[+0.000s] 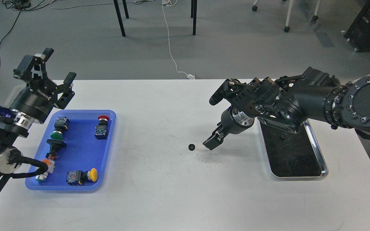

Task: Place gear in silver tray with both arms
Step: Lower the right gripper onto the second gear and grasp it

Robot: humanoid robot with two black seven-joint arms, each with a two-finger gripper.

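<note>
A small black gear (191, 147) lies on the white table near its middle. My right gripper (211, 143) points down and to the left, just right of the gear and a little above the table; its fingers show as one dark block. The silver tray (320, 153) sits at the right, its far left corner hidden behind my right arm. A second small gear (282, 136) lies on its black inner surface. My left gripper (56, 66) is open and empty, raised above the table's far left edge.
A blue plastic tray (75, 150) at the left holds several push-button switches. Scuff marks cover the table around the gear. Chair legs and cables are on the floor beyond the far edge.
</note>
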